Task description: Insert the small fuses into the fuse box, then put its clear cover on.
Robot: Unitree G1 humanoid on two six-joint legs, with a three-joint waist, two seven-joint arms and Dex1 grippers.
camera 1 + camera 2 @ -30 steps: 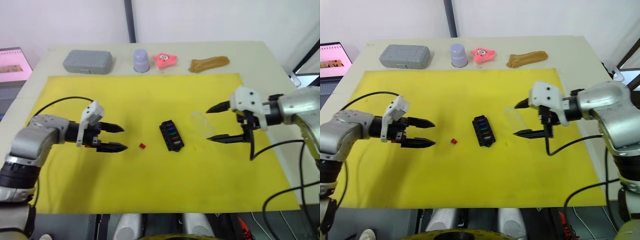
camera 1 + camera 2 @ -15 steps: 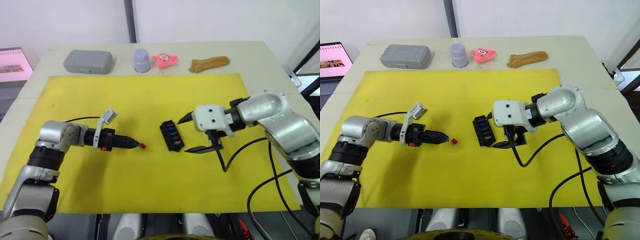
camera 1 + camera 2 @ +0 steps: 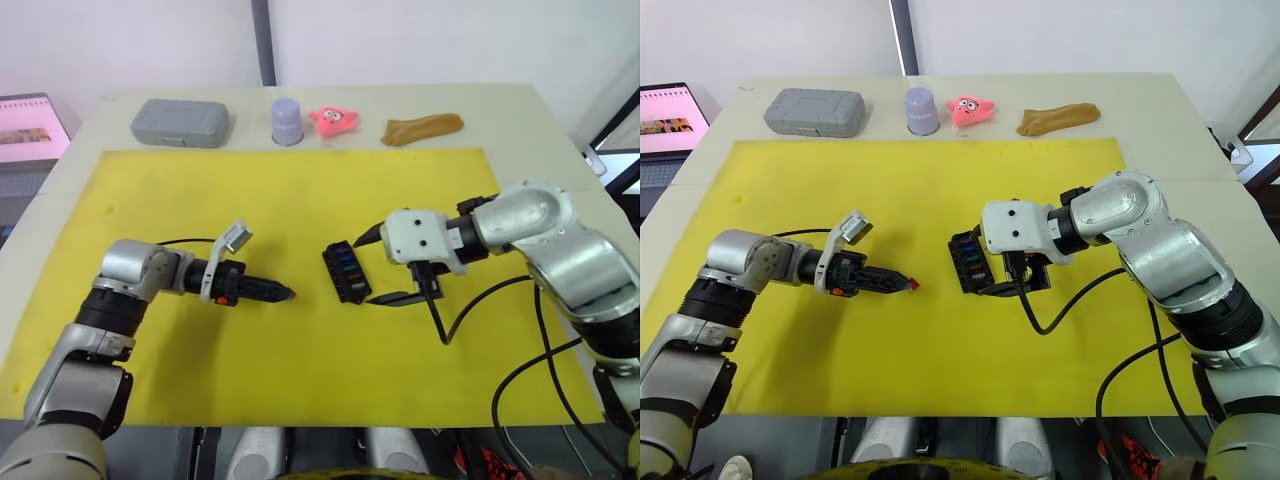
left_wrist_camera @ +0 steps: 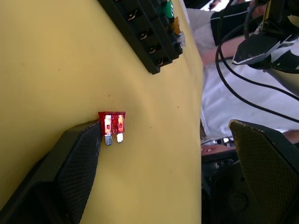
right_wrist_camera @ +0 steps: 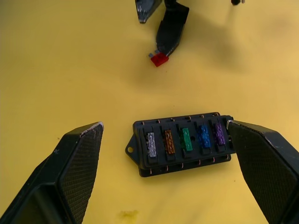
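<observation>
A pale beige tabletop (image 3: pixel 520 105) carrying a broad yellow mat (image 3: pixel 300 190) stands against a plain white wall (image 3: pixel 400 40) with a dark vertical post (image 3: pixel 262 40) behind it, while a lit laptop screen (image 3: pixel 35 125) sits off the left edge.

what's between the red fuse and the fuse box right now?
Only bare yellow mat lies between the red fuse and the fuse box, clearest in the right wrist view.

No readable text, label, brand or number anywhere, laptop screen (image 3: pixel 670 108) at the table's far left shows pink content with dark marks too small to make out
</observation>
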